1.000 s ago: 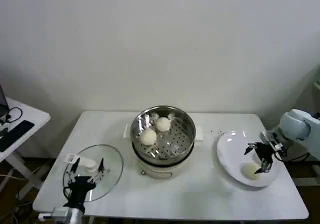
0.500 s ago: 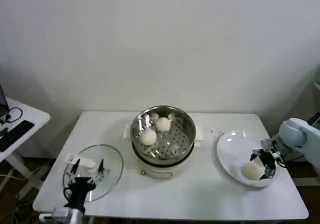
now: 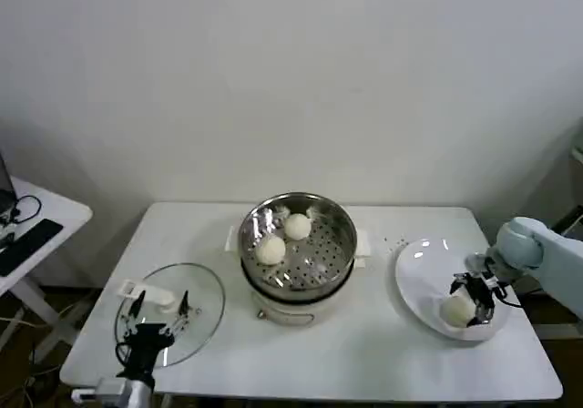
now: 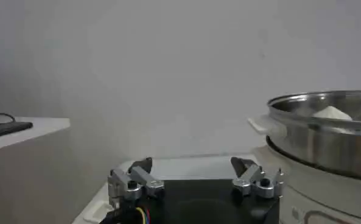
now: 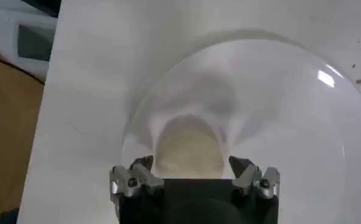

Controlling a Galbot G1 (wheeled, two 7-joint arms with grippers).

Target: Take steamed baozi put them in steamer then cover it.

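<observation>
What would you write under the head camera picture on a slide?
Right gripper open around the baozi on the white plate; two buns sit in the steamer.

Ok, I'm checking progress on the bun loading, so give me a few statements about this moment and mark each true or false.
1. Two steamed baozi lie inside the steamer. True.
2. The glass lid covers the steamer. False: it lies flat on the table, to the steamer's left.
3. The right claw is at the white plate, its open fingers either side of a baozi. True.
4. The left claw holds a baozi. False: it is open and holds nothing, low over the lid.
5. The plate carries three baozi. False: one is on it.
</observation>
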